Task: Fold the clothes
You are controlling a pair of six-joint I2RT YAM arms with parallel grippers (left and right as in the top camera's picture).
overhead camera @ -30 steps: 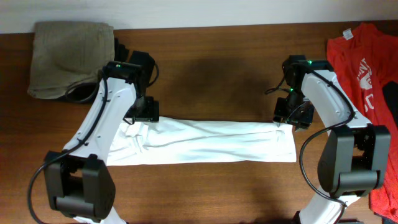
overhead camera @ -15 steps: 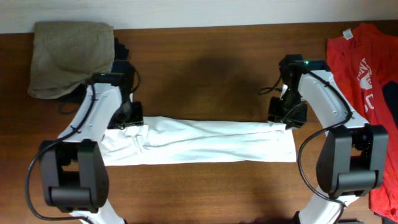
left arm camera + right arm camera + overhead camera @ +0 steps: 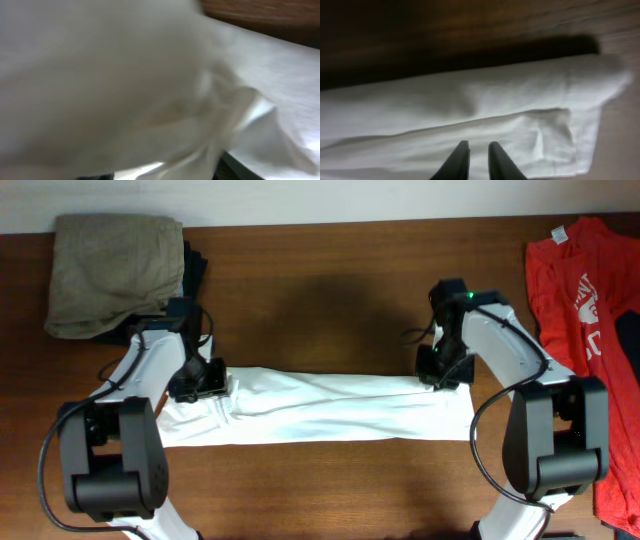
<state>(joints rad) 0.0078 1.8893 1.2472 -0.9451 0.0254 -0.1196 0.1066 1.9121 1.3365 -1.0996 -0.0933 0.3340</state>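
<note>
Left claw, its grip hidden behind cloth, is lowering near the khaki garment; right claw, nearly closed, is following, seemingly tugging the white T-shirt, a folded strip near that garment, straight.

Sharp overhead; dim, blurred wrist views

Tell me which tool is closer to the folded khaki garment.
Left. The left tool is at the bunched end of the white T-shirt, just below the khaki garment; the right tool is at the opposite end, nearer the red T-shirt.
</note>
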